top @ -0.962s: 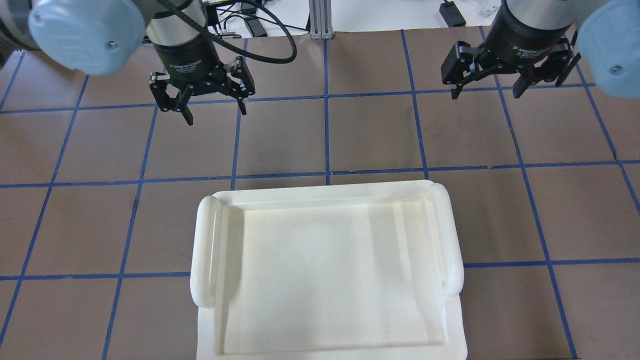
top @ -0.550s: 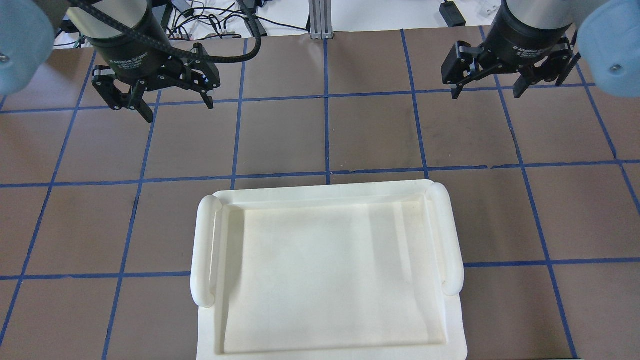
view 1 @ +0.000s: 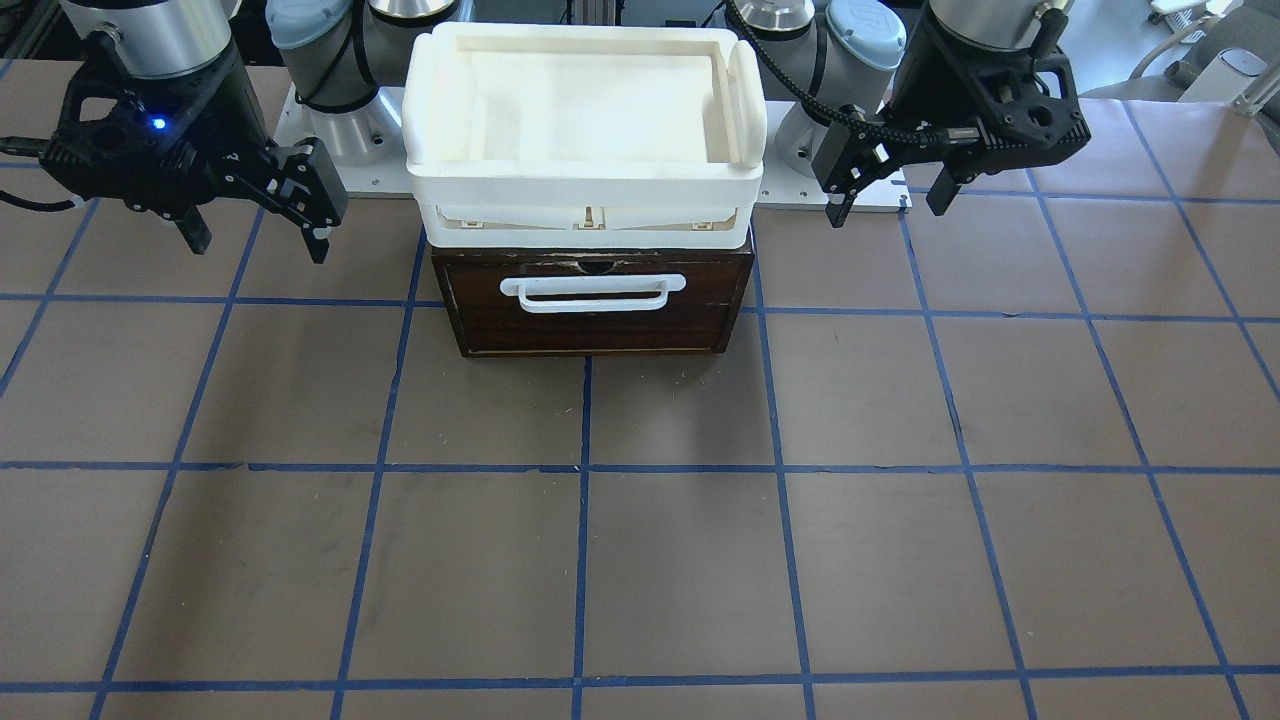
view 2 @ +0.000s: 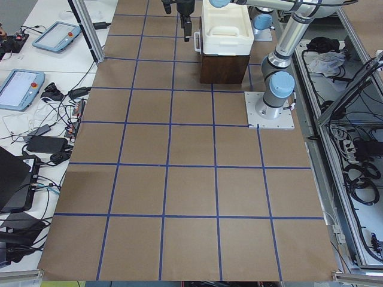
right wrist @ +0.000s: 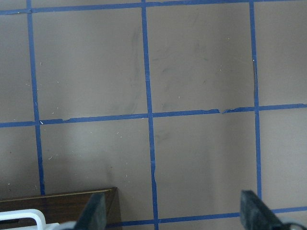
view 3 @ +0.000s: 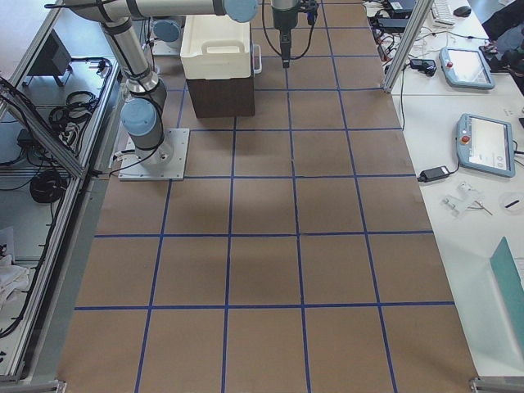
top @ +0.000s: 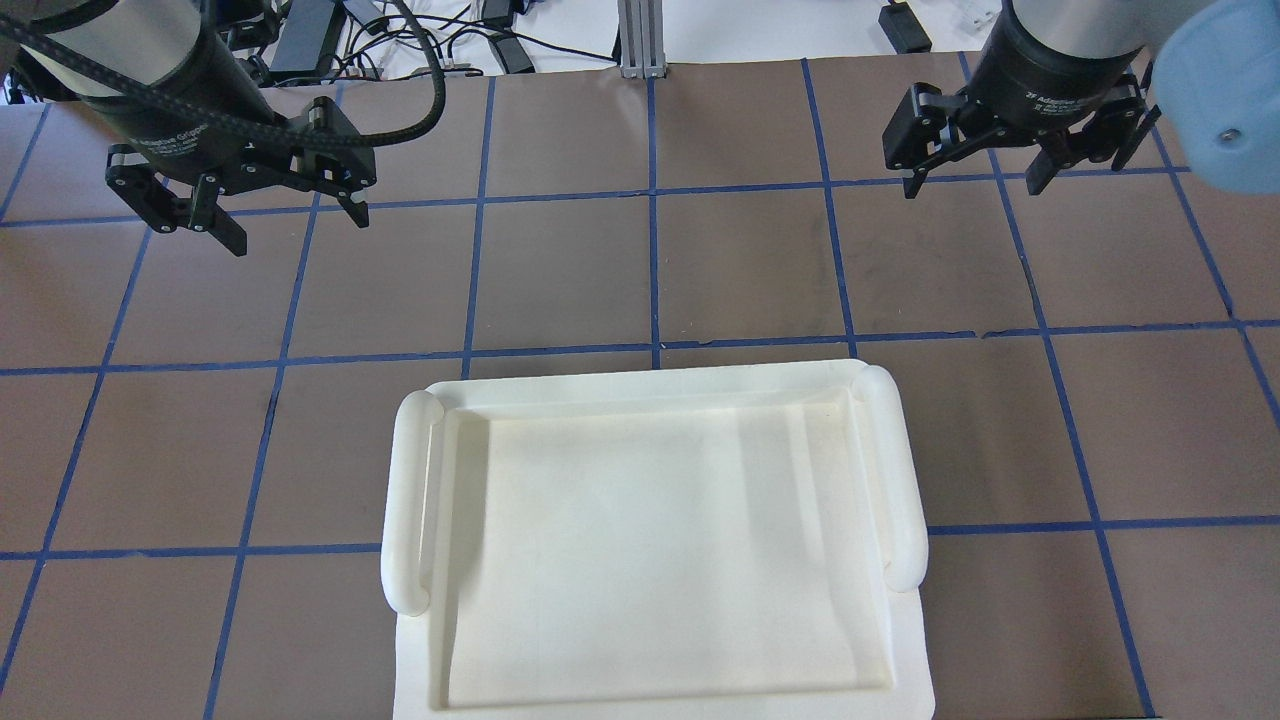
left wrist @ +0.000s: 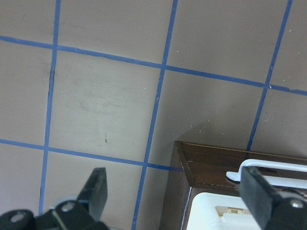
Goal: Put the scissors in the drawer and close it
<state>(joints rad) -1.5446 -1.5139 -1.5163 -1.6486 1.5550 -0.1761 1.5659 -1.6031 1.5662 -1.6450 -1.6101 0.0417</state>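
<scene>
The dark brown drawer with its white bar handle stands shut at the robot's side of the table. A corner of it shows in the left wrist view and in the right wrist view. The scissors show in no view. My left gripper is open and empty, hovering over the table off the drawer's left side; it also shows in the front view. My right gripper is open and empty off the drawer's right side, also in the front view.
A white plastic tray sits on top of the drawer unit and hides it in the overhead view. The brown table carries a blue tape grid. Cables and tablets lie on side benches.
My left gripper has moved further toward the table's left side, away from the centre, still open. The right arm has not moved.
</scene>
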